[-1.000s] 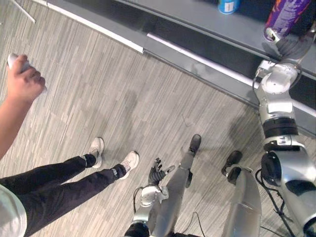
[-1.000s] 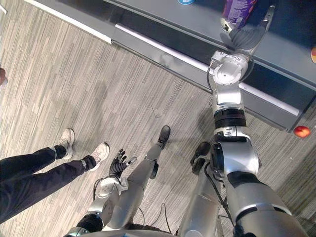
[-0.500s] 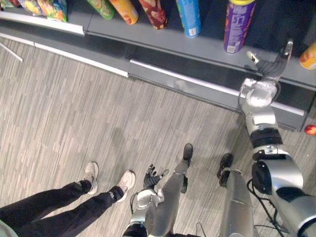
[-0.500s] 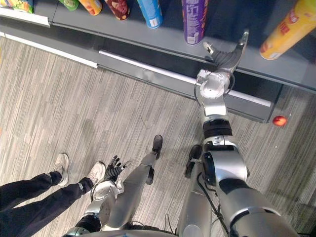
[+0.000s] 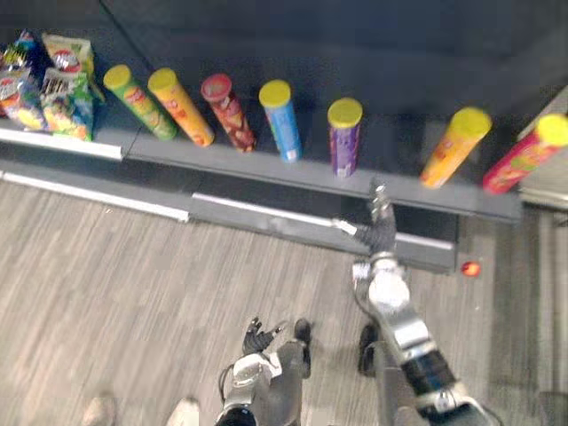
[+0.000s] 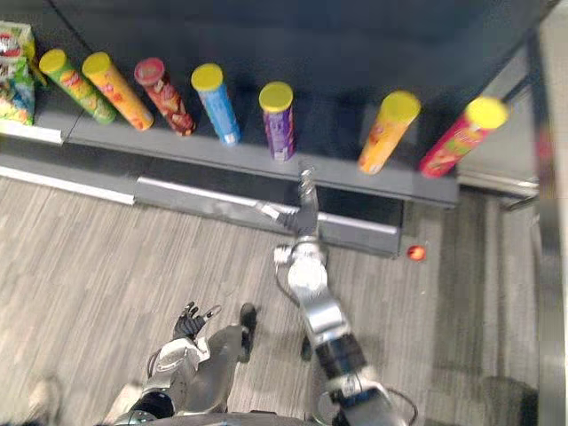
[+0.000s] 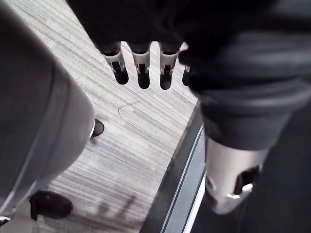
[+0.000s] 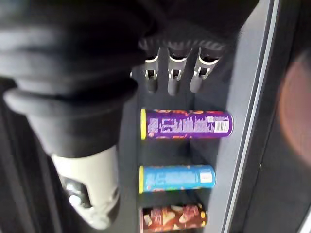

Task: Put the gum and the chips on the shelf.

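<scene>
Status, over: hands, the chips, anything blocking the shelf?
Right hand open, empty, just short of the dark grey shelf. Left hand open, empty, low. Purple yellow-lidded chips can upright on shelf. Small red ball beside shelf base, clear of both hands.

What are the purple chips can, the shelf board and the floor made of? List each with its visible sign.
Purple chips can: likely a cardboard tube with a glossy printed wrap; its yellow lid is probably plastic. Shelf board: dark grey, matte, perhaps painted metal or laminate; flat, uniform surface. Floor: grey streaked planks, probably vinyl or laminate in a wood-grain look.
</scene>
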You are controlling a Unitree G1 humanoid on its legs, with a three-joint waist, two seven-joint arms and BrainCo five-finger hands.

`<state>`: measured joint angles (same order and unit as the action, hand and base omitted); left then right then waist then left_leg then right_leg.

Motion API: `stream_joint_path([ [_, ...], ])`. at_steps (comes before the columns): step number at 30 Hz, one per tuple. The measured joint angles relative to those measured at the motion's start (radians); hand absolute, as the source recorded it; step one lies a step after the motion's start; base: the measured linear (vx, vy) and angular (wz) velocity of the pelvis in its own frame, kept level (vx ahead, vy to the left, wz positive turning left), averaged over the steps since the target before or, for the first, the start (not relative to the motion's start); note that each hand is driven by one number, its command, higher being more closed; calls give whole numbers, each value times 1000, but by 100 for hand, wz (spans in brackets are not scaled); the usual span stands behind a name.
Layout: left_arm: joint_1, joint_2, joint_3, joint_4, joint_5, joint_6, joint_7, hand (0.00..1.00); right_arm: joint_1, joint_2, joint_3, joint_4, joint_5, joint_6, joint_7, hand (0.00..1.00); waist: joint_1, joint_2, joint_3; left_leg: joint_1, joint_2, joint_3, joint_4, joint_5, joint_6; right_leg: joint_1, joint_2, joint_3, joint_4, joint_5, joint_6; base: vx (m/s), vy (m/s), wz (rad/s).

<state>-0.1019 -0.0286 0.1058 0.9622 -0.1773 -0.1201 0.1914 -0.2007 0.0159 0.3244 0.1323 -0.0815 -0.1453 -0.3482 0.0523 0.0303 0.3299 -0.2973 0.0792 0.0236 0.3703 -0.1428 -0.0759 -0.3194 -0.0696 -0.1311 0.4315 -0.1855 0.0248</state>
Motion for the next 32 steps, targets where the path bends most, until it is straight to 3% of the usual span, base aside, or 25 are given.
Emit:
stream_joint_path([
  [3, 19, 30, -8, 48, 38, 2, -1, 0, 128, -7, 60, -2, 18, -31, 102, 0, -25, -37, -63, 43, 14, 6, -2, -26, 6, 67, 18, 9, -71, 19, 22, 116, 73, -22],
  [6, 38, 38, -24, 75, 65, 2, -2, 0, 234, -44, 81, 34, 63, -46, 203, 0, -28, -41, -113, 74, 13, 25, -21, -34, 17, 108, 22, 27, -137, 47, 28, 137, 95, -19],
  [10, 96, 57, -42, 77, 96, -2, -11, 0, 316, -76, 70, 251, 58, -49, 300, 0, -39, -41, -181, 148, 5, 54, -77, -34, 20, 190, 26, 59, -242, 89, 37, 134, 74, -17],
  [14, 123, 74, -38, 109, 124, -4, -20, 0, 362, -75, -49, 442, 0, -51, 313, 0, -49, -41, -226, 189, 4, 79, -114, -33, 22, 228, 31, 91, -304, 120, 41, 100, 41, -25],
  [19, 175, 74, 49, 126, 194, -2, -15, 0, 368, -79, -385, 760, 20, -40, 264, 0, -61, -43, -258, 258, -2, 133, -210, -8, 35, 253, 33, 143, -361, 144, 44, 13, 12, -30],
  [21, 174, 74, 77, 151, 193, -1, -14, 0, 342, -82, -468, 846, 21, -38, 245, 0, -76, -46, -270, 270, -10, 132, -246, 10, 36, 254, 29, 143, -373, 150, 46, -7, -3, -4],
  [24, 178, 58, 157, 157, 185, 0, -25, 0, 344, -86, -596, 999, 24, -11, 227, 0, -69, -45, -280, 307, -21, 129, -314, 44, 37, 267, 23, 139, -382, 151, 47, 38, 4, 8],
  [28, 187, 25, 297, 163, 174, 15, -56, 0, 403, -70, -729, 1044, 24, 49, 227, 0, -66, -32, -291, 354, -30, 129, -383, 68, 40, 292, 18, 131, -392, 151, 47, 58, 11, 2],
  [32, 197, 2, 371, 158, 138, 25, -91, 0, 424, -35, -838, 1044, 95, 73, 236, 0, -70, -32, -301, 371, -37, 123, -432, 89, 43, 292, 13, 111, -399, 150, 48, 39, 9, 7],
])
